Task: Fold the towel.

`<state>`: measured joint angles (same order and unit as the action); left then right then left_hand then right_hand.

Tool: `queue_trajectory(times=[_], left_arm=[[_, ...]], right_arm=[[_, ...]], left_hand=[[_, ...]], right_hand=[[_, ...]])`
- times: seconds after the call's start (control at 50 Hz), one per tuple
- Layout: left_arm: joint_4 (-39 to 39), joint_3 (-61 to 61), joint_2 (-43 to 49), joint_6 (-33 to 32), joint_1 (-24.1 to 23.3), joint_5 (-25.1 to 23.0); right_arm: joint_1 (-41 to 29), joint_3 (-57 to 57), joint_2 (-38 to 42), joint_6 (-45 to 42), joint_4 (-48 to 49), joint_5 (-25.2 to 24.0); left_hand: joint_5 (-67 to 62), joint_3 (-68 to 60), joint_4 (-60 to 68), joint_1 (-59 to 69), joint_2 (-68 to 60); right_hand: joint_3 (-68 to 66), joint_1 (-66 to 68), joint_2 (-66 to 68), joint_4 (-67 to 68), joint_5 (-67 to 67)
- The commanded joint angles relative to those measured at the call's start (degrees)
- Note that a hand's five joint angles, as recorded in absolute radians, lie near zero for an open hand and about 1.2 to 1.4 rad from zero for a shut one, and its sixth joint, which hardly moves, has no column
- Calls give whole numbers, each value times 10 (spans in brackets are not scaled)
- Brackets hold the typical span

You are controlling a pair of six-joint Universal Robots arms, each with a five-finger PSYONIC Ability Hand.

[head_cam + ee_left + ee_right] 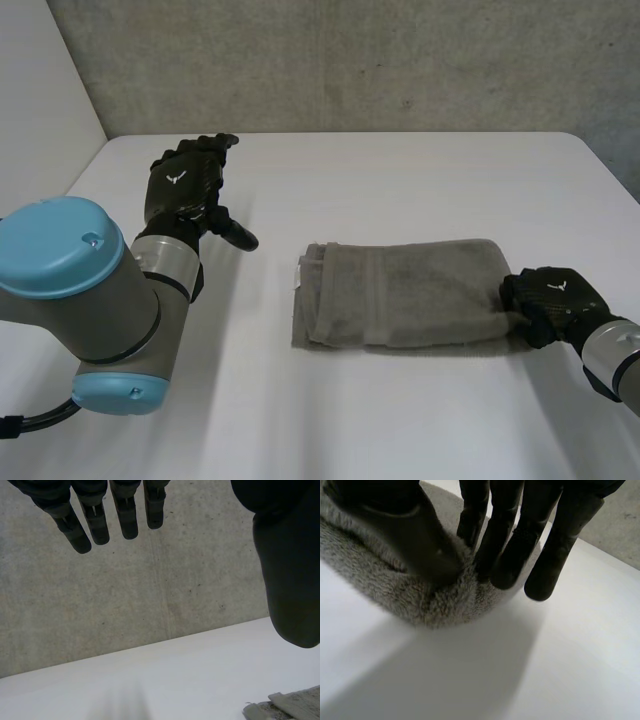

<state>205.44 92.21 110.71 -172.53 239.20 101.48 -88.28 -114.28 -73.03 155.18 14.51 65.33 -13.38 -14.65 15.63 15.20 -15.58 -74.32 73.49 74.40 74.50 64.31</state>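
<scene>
One grey towel [400,295] lies folded into a flat oblong on the white table [400,180], right of the middle. The right hand [552,296] is at its right-hand short end, at the corner nearer the robot. In the right wrist view its thumb [415,535] bears on the pile from one side and its fingers [502,555] dig into the cloth from the other, so the thick rounded edge is pinched between them; one outer finger hangs past the towel, above bare table. The left hand [185,185] is held up over the table's left part, well apart from the towel. Its fingers are straight and slightly spread, with the thumb sticking out to the side, and they hold nothing. In the left wrist view a corner of the towel lies on the table beyond the thumb, with a grey concrete wall [150,590] behind.
</scene>
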Motion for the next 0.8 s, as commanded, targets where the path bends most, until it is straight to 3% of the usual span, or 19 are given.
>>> queue_trajectory(times=[0.02,0.16,0.26,0.3,0.32,0.36,0.42,0.46,0.54,0.56,0.58,0.62,0.74,0.8], left_arm=[[0,-2,-6,0,1,-1],[-1,-12,-17,0,4,-3],[-2,-19,-34,0,3,-5],[-4,-23,-41,2,1,-5],[-4,-23,-41,2,1,-5],[-5,-24,-45,3,1,-5],[-8,-23,-49,4,1,-5],[-9,-23,-49,3,1,-5],[-10,-23,-49,3,1,-5],[-11,-23,-49,3,1,-5],[-11,-23,-49,3,1,-5],[-11,-20,-46,1,-1,-5],[-11,-19,-38,0,-4,-6],[-11,-22,-21,0,-18,-6]], right_arm=[[29,5,0,-10,-4,12],[36,19,-55,-94,-78,9],[0,71,-90,-148,-140,4],[-108,132,-92,-129,-142,2],[-109,132,-91,-129,-142,2],[-200,181,-83,-105,-143,3],[-241,196,-70,-103,-142,3],[-320,220,-21,-109,-136,5],[-389,247,29,-103,-135,16],[-410,257,46,-103,-139,20],[-410,257,47,-103,-139,20],[-417,257,60,-90,-139,45],[-382,249,28,-8,-122,116],[-358,242,6,25,-118,119]], left_hand=[[123,36,-46,-41,45],[123,36,-46,-41,45],[123,36,-46,-41,45],[125,38,-47,-43,47],[125,38,-47,-43,47],[125,38,-47,-43,47],[125,38,-47,-43,47],[127,39,-49,-45,49],[127,39,-49,-45,49],[127,39,-49,-45,49],[127,39,-49,-45,49],[125,38,-47,-43,47],[125,38,-47,-43,47],[122,34,-44,-40,44]], right_hand=[[-57,65,56,55,57],[-57,65,56,55,57],[-57,65,56,55,57],[-57,65,56,55,57],[-57,65,56,55,57],[-57,65,56,55,57],[-57,65,56,55,57],[-57,65,56,55,57],[-57,65,56,55,57],[89,-81,-90,-91,-89],[91,-82,-91,-92,-91],[533,-525,-534,-535,-533],[620,-612,-621,-622,-620],[629,-621,-630,-631,-629]])
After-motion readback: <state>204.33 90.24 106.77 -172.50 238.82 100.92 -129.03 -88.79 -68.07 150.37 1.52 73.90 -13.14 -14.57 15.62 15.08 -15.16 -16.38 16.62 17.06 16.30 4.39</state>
